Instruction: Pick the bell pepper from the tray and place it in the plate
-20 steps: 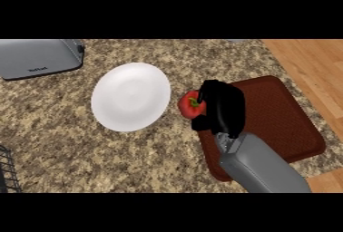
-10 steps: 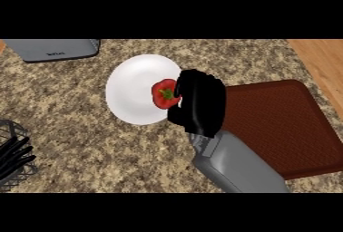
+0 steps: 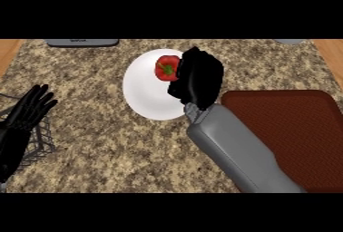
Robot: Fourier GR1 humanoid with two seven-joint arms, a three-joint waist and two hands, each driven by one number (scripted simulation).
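There is a single view, taken from the robot's head and aimed steeply down onto the counter (image 3: pixel 100 149). It sits close enough that the stone top fills most of the field, with wooden floor showing only at the far left and far right corners. The far edge of the counter lies beyond the top of the view, the near edge lies out of sight below. The right forearm (image 3: pixel 234 149) enters from the lower edge and reaches away from the camera; the left hand (image 3: pixel 26 115) shows at the left border. No second view overlaps it.
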